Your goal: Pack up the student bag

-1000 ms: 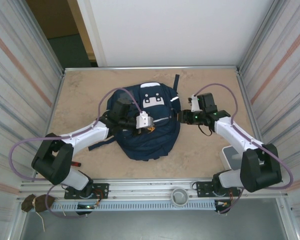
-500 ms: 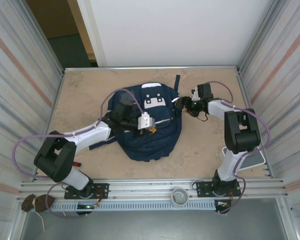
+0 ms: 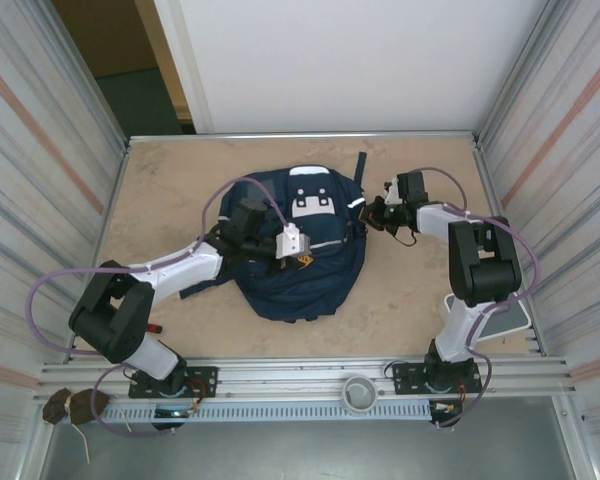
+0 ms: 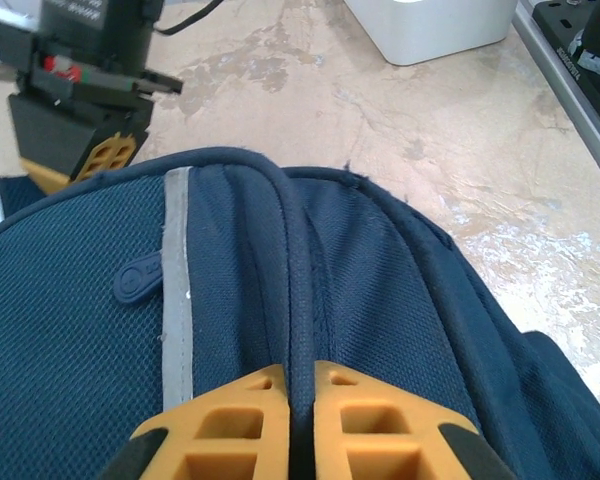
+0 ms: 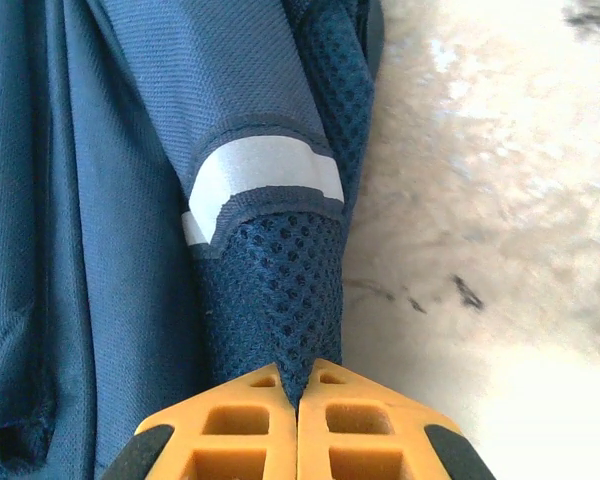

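Though bulky, likely soft and light: best held as now, left gripper [image 4: 298, 375] nipping the student bag [image 3: 300, 275] at a seam [image 4: 296, 250], right gripper [image 5: 298, 385] its mesh strap [image 5: 275, 290].

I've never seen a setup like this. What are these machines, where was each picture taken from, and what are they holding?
Two robot arms are bolted to a table. The overhead picture looks down on both; the other two come from cameras on each wrist. A student bag lies on the table, with a white tub nearby. Each arm ends in an orange two-finger tool. The left tool is shut on a seam of the bag; the right tool pinches its mesh edge.
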